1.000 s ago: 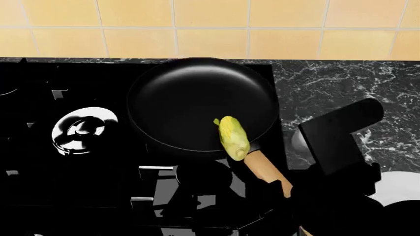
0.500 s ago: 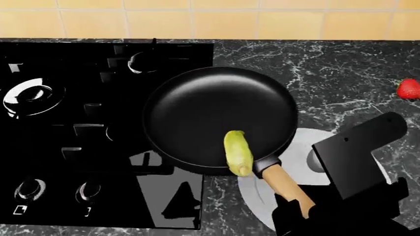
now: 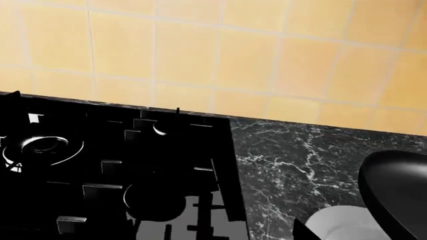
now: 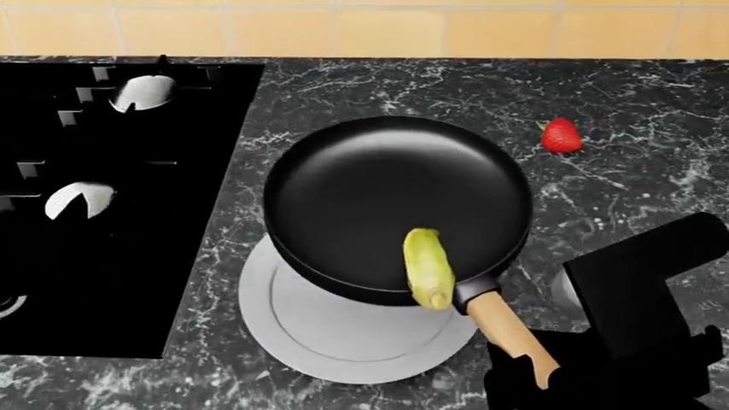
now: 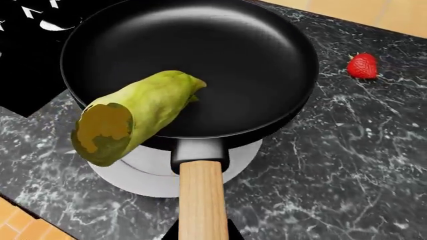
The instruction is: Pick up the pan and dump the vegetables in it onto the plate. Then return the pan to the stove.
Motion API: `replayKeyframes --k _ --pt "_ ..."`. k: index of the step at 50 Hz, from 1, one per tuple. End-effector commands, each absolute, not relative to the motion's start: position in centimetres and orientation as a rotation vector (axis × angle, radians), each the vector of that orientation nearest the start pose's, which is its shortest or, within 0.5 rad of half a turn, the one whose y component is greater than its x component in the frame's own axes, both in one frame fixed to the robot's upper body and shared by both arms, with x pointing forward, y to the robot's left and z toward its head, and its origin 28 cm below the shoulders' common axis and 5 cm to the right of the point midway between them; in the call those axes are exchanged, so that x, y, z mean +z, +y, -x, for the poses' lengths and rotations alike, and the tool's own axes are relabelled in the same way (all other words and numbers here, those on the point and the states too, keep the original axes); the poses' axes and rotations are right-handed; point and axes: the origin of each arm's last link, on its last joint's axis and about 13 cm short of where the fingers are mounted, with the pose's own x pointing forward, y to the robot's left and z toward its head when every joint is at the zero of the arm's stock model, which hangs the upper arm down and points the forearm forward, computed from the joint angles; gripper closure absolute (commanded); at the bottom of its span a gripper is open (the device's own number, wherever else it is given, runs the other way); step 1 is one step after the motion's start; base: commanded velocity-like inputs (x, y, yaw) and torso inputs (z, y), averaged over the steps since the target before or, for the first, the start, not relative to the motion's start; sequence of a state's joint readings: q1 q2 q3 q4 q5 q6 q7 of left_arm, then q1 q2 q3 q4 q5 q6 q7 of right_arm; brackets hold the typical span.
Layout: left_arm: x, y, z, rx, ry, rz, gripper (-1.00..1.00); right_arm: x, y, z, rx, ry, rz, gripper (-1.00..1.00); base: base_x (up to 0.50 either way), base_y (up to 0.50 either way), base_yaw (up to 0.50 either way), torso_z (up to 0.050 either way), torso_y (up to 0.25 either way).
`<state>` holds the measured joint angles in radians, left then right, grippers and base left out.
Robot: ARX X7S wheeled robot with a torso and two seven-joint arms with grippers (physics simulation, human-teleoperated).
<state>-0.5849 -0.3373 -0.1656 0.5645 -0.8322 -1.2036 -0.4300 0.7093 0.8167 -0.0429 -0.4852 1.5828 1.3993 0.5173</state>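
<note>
Holding the pan (image 4: 393,201) by its handle, my right pincer (image 4: 535,380) has carried it off the stove (image 4: 102,196) to above the plate (image 4: 341,329); the corn cob (image 4: 428,266) overhangs the rim. Black marble counter (image 4: 638,196), yellow tiled wall (image 3: 233,55).

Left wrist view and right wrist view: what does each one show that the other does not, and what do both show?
The left wrist view shows more of the yellow tiled wall. Only the right wrist view shows the corn cob lying over the pan's rim, the wooden handle and the strawberry. Both show the pan, the plate under it, the stove and the marble counter.
</note>
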Motion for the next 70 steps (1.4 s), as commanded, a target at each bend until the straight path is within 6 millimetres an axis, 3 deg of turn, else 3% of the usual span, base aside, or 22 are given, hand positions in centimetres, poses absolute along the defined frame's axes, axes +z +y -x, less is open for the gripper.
replayKeyframes --k 1,12,21,29,35,44,54,70 --pt "20.4 25.0 -24.7 -0.011 0.07 0.118 -1.0 23.3 -18.0 -21.2 0.363 0.369 0.146 1.0 0.0 -0.47 0.0 0.0 0.0" --pt "20.4 25.1 -24.7 -0.012 0.069 0.122 -1.0 23.8 -17.9 -22.1 0.303 0.298 0.167 1.0 0.0 -0.02 0.0 0.001 0.003" --pt "20.2 25.0 -24.7 -0.015 0.072 0.126 -1.0 23.9 -17.6 -22.6 0.241 0.23 0.288 1.0 0.0 0.0 0.0 0.001 0.002" --pt "20.0 25.0 -24.6 -0.013 0.072 0.13 -1.0 22.0 -17.6 -22.5 0.196 0.206 0.417 1.0 0.0 0.0 0.0 0.0 0.003" --pt "20.1 25.0 -24.6 -0.011 0.07 0.13 -1.0 21.9 -17.2 -22.1 0.159 0.089 0.511 1.0 0.0 0.0 0.0 0.002 0.004" --pt "20.1 24.9 -24.6 -0.016 0.068 0.135 -1.0 24.7 -17.3 -21.9 0.065 -0.055 0.659 1.0 0.0 0.0 0.0 0.001 0.002" --pt "20.0 24.9 -24.6 -0.014 0.068 0.145 -1.0 26.4 -17.6 -21.5 -0.018 -0.068 0.788 1.0 0.0 0.0 0.0 0.001 0.003" --pt "19.9 24.8 -24.5 -0.021 0.069 0.146 -1.0 25.4 -17.7 -21.0 -0.036 -0.042 0.816 1.0 0.0 0.0 0.0 0.001 0.003"
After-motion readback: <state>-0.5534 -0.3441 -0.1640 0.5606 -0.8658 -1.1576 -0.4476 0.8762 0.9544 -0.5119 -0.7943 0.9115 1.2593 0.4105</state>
